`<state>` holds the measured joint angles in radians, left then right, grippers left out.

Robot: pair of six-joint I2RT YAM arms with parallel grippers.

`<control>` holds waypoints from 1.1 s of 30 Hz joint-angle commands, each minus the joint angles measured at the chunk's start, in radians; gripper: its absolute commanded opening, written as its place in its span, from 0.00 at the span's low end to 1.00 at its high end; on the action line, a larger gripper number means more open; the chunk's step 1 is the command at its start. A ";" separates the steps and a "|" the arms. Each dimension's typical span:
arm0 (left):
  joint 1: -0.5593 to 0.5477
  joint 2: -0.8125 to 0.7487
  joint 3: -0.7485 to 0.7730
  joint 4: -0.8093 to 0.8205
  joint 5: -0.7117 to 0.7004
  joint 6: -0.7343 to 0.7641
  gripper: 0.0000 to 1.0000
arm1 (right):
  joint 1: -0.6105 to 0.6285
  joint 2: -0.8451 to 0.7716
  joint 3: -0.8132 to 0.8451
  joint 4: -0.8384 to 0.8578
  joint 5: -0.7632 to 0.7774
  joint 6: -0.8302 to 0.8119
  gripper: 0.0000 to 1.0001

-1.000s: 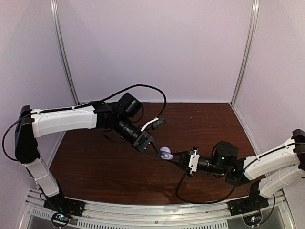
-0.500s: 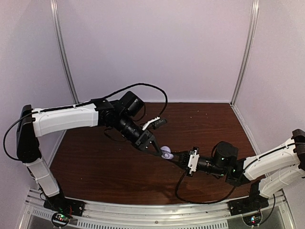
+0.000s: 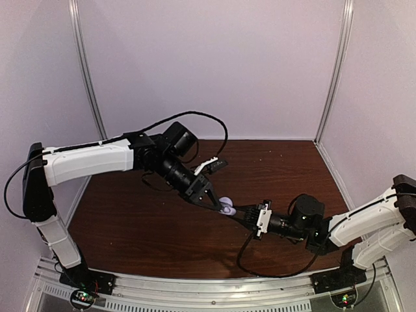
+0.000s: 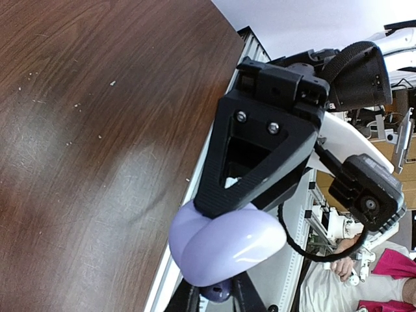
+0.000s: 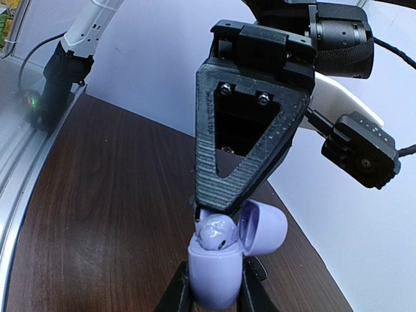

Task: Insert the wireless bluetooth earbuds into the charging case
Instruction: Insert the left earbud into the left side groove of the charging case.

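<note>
The charging case [image 5: 212, 281] is a pale lavender pebble held upright between my right gripper's [image 5: 213, 298] fingers, above the table. Its lid [image 5: 265, 227] is hinged open to the back. One earbud [image 5: 216, 233], glossy lavender-white, sits at the case's open mouth, and my left gripper [image 5: 209, 209] pinches it from above. In the left wrist view the earbud [image 4: 218, 292] shows between my left gripper's [image 4: 217, 298] fingers, just behind the rounded case [image 4: 227, 242]. From the top view the two grippers meet at the case [image 3: 227, 208] over the table's middle.
The dark wooden table [image 3: 130, 214] is boxed in by pale walls on three sides. A metal rail [image 3: 195, 286] runs along its near edge. A black cable [image 3: 244, 257] loops below the right arm, and another arcs over the left wrist.
The left gripper has crept a little right, closer over the case. The right arm and the case have hardly moved, and both grips are unchanged.
</note>
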<state>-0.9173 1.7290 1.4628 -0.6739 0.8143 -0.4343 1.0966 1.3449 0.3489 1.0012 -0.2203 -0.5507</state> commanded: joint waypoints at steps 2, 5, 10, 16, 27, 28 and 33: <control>-0.002 0.036 0.042 0.013 -0.032 -0.027 0.17 | 0.019 0.013 -0.007 0.163 -0.040 0.002 0.00; -0.003 0.040 0.047 -0.002 -0.049 -0.029 0.19 | 0.019 0.016 -0.015 0.186 -0.040 0.012 0.00; -0.003 0.039 0.055 -0.013 -0.082 -0.032 0.25 | 0.019 0.019 -0.025 0.216 -0.042 0.028 0.00; -0.002 0.035 0.064 -0.014 -0.100 -0.026 0.33 | 0.019 0.025 -0.037 0.241 -0.039 0.047 0.00; -0.004 -0.018 0.032 0.058 -0.048 0.003 0.52 | 0.014 0.047 -0.063 0.327 -0.018 0.105 0.00; -0.006 -0.022 0.030 0.062 -0.045 0.010 0.54 | 0.014 0.049 -0.064 0.335 -0.017 0.115 0.00; -0.026 -0.058 0.014 0.121 -0.043 0.049 0.61 | 0.007 0.064 -0.060 0.357 -0.038 0.151 0.00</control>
<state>-0.9279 1.7256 1.4975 -0.6518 0.7738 -0.4290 1.1011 1.3964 0.2882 1.2617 -0.2279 -0.4473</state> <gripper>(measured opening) 0.587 0.205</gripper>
